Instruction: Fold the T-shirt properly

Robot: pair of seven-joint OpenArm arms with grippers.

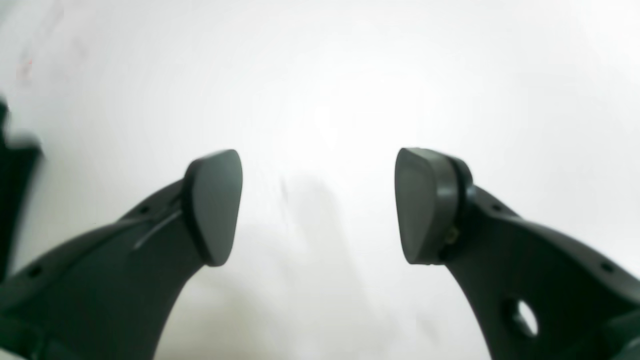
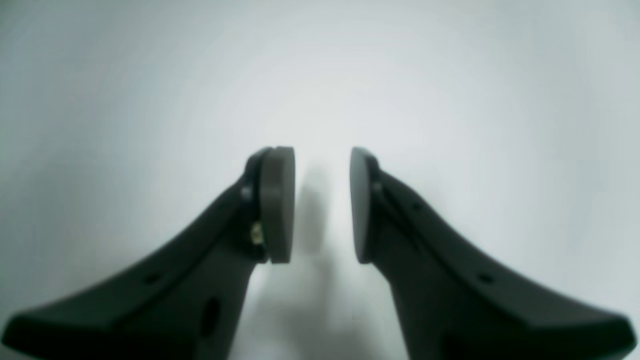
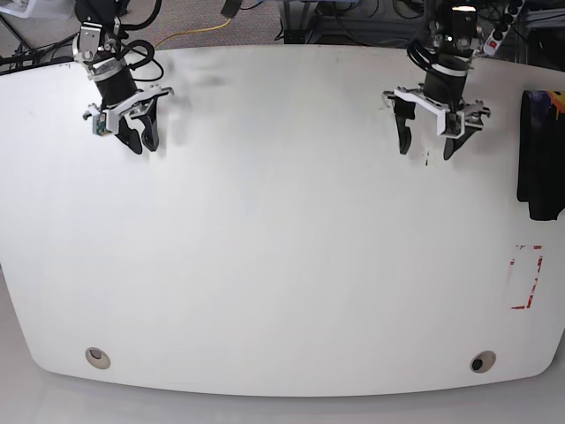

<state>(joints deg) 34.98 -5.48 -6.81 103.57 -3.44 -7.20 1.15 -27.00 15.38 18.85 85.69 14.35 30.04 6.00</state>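
The black T-shirt (image 3: 539, 159) lies folded in a narrow bundle at the table's right edge, with a purplish-blue patch at its top. My left gripper (image 3: 426, 147) hangs over the white table (image 3: 282, 265) at the back right, to the left of the T-shirt and apart from it. It is open wide and empty in the left wrist view (image 1: 320, 205). My right gripper (image 3: 141, 141) is at the back left, far from the T-shirt. Its pads stand a small gap apart with nothing between them in the right wrist view (image 2: 321, 205).
A red tape rectangle (image 3: 527, 276) marks the table below the T-shirt. Two round holes (image 3: 97, 357) (image 3: 482, 362) sit near the front edge. Cables and gear lie behind the table. A blurred dark shape (image 1: 15, 195) shows at the left wrist view's left edge.
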